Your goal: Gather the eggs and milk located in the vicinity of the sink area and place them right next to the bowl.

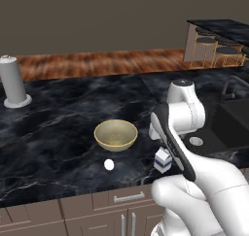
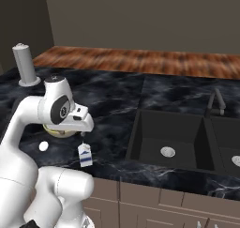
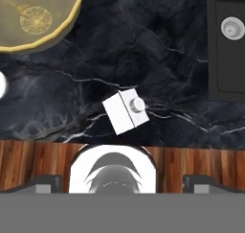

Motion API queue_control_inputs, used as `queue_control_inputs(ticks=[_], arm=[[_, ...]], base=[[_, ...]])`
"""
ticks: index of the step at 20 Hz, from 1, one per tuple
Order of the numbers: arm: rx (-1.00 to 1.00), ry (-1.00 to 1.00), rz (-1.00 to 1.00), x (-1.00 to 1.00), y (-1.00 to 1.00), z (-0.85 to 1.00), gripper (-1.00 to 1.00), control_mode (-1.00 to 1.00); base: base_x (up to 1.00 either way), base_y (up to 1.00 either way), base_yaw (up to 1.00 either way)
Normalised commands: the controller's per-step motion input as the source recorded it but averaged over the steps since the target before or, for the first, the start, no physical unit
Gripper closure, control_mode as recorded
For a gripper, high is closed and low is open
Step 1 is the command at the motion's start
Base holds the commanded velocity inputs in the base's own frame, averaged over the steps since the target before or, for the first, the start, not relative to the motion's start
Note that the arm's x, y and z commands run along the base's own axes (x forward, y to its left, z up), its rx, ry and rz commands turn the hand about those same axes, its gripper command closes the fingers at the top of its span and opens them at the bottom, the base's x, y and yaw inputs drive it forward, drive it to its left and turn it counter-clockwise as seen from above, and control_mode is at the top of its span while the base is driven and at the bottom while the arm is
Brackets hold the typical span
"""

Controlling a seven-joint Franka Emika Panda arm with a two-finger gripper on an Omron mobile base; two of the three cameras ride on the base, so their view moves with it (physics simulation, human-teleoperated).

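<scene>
**Counter stock beneath a raised, empty hand**

- Black marble counter [image 1: 58, 128]: spreads ahead of the jaws, ending at its front edge.
- Black recessed sink basin [image 2: 164, 138]: off to one side of the jaws, apart from them.
- White arm's two-finger gripper [image 3: 122, 180]: hangs above the counter's front edge; jaws set wide, nothing between them.
- Wide tan-gold bowl [image 3: 33, 16]: ahead of the jaws and to the side away from the sink.
- Small white gabled milk carton with blue markings [image 3: 126, 110]: upright on the counter, directly below and just ahead of the jaws, untouched.
- Small white oval egg [image 1: 109, 164]: beside the bowl, apart from the carton.
</scene>
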Motion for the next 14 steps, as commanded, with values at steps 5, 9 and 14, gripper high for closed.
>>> queue_control_inputs(ticks=[5,9,14], arm=[[-0.01,0.0,0.02,0.36,-0.01,-0.28,-1.0,-1.0],[0.0,0.01,0.04,0.34,0.0,-0.21,-1.0,-1.0],[0.0,0.03,0.02,0.23,0.0,-0.2,-1.0,-1.0]], base=[[0.0,0.0,0.0],[0.0,0.0,0.0],[0.0,0.0,0.0]])
